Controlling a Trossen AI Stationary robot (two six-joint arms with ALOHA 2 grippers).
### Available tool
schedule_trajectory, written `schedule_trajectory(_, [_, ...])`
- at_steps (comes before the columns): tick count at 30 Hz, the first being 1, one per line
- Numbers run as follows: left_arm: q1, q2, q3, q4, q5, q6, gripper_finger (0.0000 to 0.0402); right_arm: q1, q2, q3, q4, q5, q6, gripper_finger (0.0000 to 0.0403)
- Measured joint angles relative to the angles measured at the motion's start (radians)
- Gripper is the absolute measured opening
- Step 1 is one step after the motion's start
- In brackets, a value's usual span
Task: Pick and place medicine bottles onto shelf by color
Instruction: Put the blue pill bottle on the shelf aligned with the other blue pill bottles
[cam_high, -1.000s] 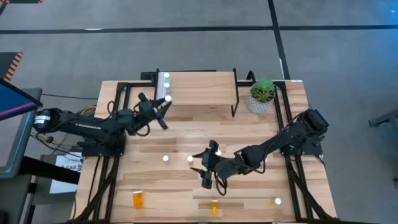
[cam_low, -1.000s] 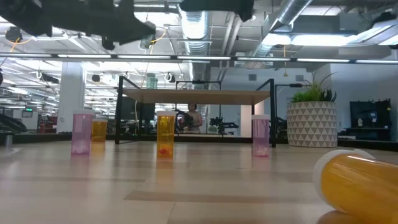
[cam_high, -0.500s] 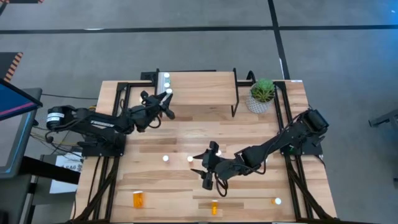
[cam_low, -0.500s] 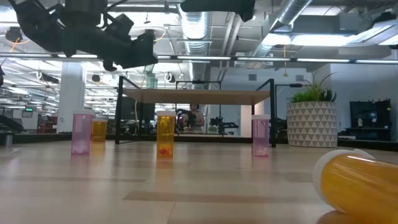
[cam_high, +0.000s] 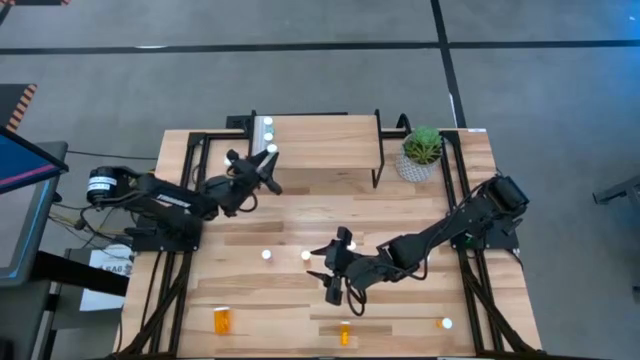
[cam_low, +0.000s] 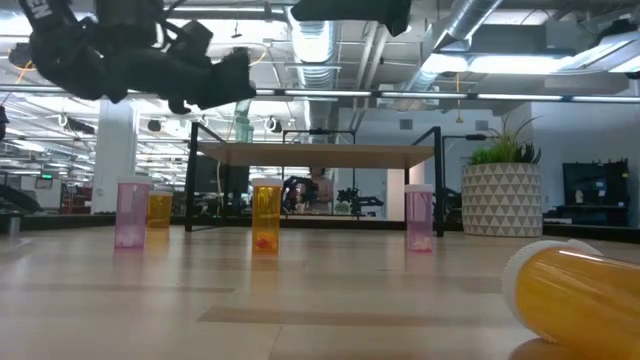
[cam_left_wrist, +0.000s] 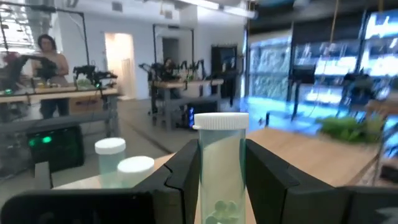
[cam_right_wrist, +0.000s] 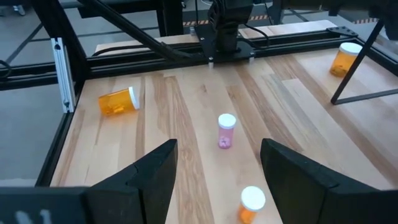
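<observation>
Left hand (cam_high: 262, 172) clamps a green bottle (cam_left_wrist: 221, 163) at the shelf (cam_high: 320, 140), 10 o'clock; right hand (cam_high: 335, 265) apart, empty; two bottles (cam_high: 267, 127) shelved, seven remain on the worktop (cam_high: 400, 215).

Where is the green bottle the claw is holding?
The green bottle is in the left claw, held upright at the shelf's left end beside two green bottles.

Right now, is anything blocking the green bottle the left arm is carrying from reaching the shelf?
Nothing visible does. The left gripper holds the pale green bottle upright at the shelf's left end, where two white-capped bottles already stand beside its path, not across it.
</observation>
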Motion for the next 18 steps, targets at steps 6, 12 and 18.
schedule_trajectory(6, [-0.13, -0.076, -0.14, 0.217, 0.085, 0.002, 0.0093, 0.02, 0.0, 0.0, 0.051, 0.012, -0.026, 0.0255])
schedule_trajectory(12, [-0.313, -0.168, -0.22, 0.218, 0.249, -0.071, 0.0093, 0.005, 0.0, 0.0, 0.197, 0.032, -0.141, 0.0255])
schedule_trajectory(18, [-0.474, -0.182, -0.226, 0.142, 0.413, -0.14, 0.0093, -0.047, 0.0, 0.0, 0.327, -0.021, -0.174, 0.0255])
